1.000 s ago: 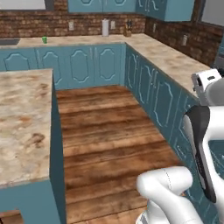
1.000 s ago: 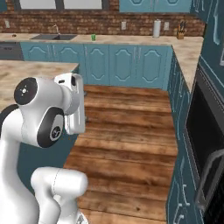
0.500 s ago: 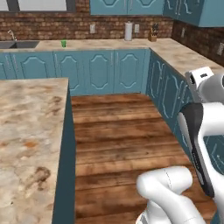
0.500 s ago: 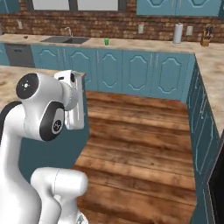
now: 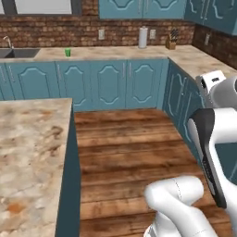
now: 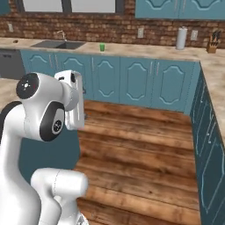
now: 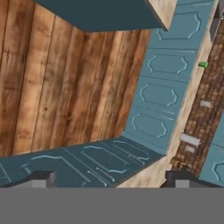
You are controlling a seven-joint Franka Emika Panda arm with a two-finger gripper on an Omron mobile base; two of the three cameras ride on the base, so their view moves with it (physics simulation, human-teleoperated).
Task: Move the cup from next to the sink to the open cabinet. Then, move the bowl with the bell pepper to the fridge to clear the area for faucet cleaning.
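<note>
One cup (image 5: 67, 53) nearer since base swung twd sink (image 6: 58, 44); pincer (image 7: 109, 177) wide, empty.

Things on the far tabletop, counted
One cup (image 6: 102, 47), one sink (image 6: 58, 44), one faucet (image 6: 61, 34), one paper roll (image 6: 181, 38), one knife block (image 6: 212, 45).

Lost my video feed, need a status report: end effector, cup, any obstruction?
End effector open, holding nothing. Cup upright on far counter, right of sink. Open wood floor between, nothing in the way.
</note>
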